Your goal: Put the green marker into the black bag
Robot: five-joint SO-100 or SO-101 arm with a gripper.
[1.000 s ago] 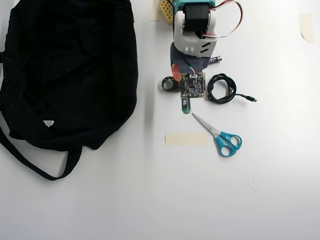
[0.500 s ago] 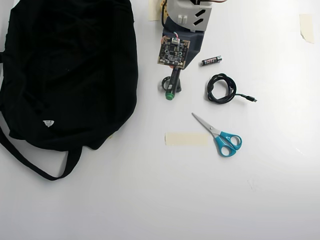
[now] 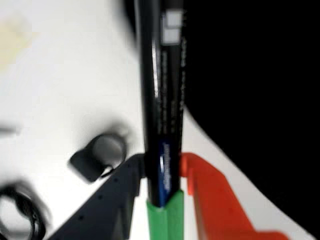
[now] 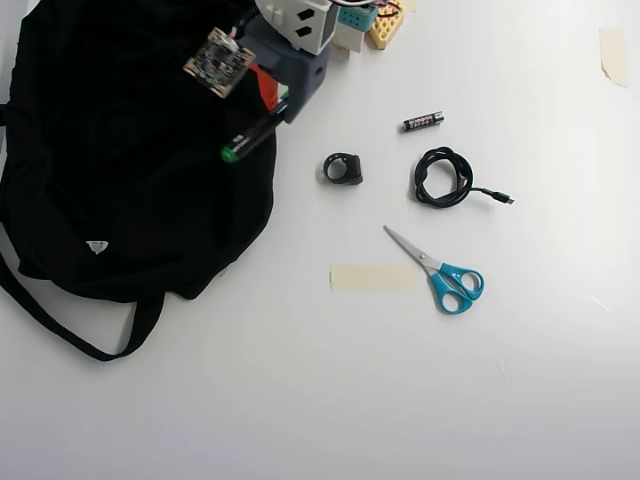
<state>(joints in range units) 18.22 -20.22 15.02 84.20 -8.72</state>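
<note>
White tabletop, evenly lit, with two tape strips on it. The bag fills the upper left of the overhead view, lying flat with its strap looping toward lower left. No open mouth is visible from above, so "into" probably ends up as a drop onto the fabric or near the opening.

The gripper is closed on the marker. In the wrist view the dark finger and the orange finger pinch the barrel near its green end, and the barrel runs up-frame toward the bag's black mass at right. The frame is blurred, so grip depth is hard to judge.

In the overhead view the marker hangs over the bag's right edge, green tip pointing lower left. It looks held lengthwise so it can slide in along its own axis.

The clutter sits well apart at centre-right, clear of the arm's path: ring-shaped black part, battery, cable, scissors.
</note>
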